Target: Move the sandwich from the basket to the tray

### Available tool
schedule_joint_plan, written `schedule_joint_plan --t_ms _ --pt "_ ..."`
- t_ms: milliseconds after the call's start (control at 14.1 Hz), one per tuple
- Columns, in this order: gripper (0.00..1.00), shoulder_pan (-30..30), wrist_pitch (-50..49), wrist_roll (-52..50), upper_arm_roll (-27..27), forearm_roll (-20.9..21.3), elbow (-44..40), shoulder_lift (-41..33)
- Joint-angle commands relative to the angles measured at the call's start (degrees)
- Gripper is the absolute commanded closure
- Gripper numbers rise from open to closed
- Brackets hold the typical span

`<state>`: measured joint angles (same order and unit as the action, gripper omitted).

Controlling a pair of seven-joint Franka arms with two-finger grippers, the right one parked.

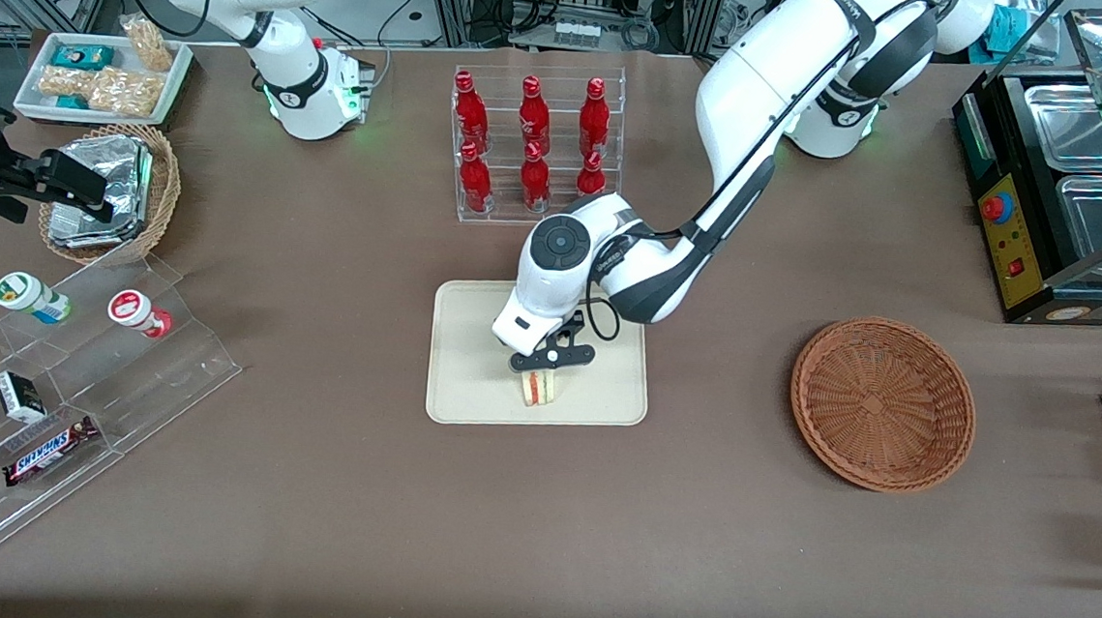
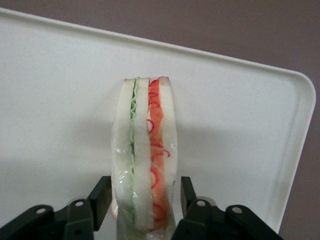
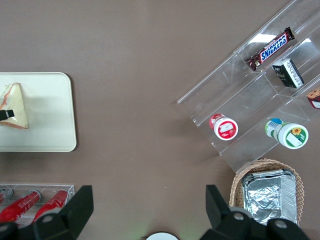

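Note:
The sandwich [image 1: 538, 387] stands on edge on the cream tray [image 1: 468, 381], near the tray's edge closest to the front camera. My left gripper [image 1: 541, 370] is right above it. In the left wrist view the fingers [image 2: 102, 192] stand on either side of the sandwich [image 2: 145, 150] with a narrow gap at each side, so the gripper [image 2: 145, 189] is open around it over the tray [image 2: 60, 90]. The right wrist view shows the sandwich [image 3: 14, 106] on the tray [image 3: 50, 115]. The reddish-brown basket [image 1: 882, 402] sits empty toward the working arm's end of the table.
A clear rack of red bottles [image 1: 533, 148] stands farther from the front camera than the tray. Toward the parked arm's end are a tan basket of foil packs [image 1: 113, 191], a clear stepped shelf of snacks [image 1: 71, 382] and a white snack tray [image 1: 102, 74].

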<state>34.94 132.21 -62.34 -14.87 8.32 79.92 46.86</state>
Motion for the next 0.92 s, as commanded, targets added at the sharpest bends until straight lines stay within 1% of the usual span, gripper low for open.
schedule_joint_plan --t_ms 0,71,212,283,354,495,636,707,848 --pt "0.0 -0.4 -3.16 0.72 0.9 1.26 1.54 -4.39" --pt "0.0 -1.71 -6.58 3.42 1.25 1.26 2.69 -7.2" --pt "0.0 -3.73 -15.36 12.2 2.3 0.83 3.4 -11.86" --pt "0.0 -6.27 -20.45 13.11 2.65 -0.22 3.31 -13.62" --pt "0.0 -7.86 -24.85 13.9 2.57 -0.32 4.01 -15.29" --pt "0.0 -10.32 -26.56 16.0 2.83 0.03 8.47 -18.46" --pt "0.0 -14.8 -27.0 23.97 2.74 -0.06 13.75 -22.93" --pt "0.0 -17.17 -27.18 28.1 2.74 -0.23 16.82 -26.35" --pt "0.0 -21.48 -31.37 34.53 2.74 -0.41 19.92 -32.16"
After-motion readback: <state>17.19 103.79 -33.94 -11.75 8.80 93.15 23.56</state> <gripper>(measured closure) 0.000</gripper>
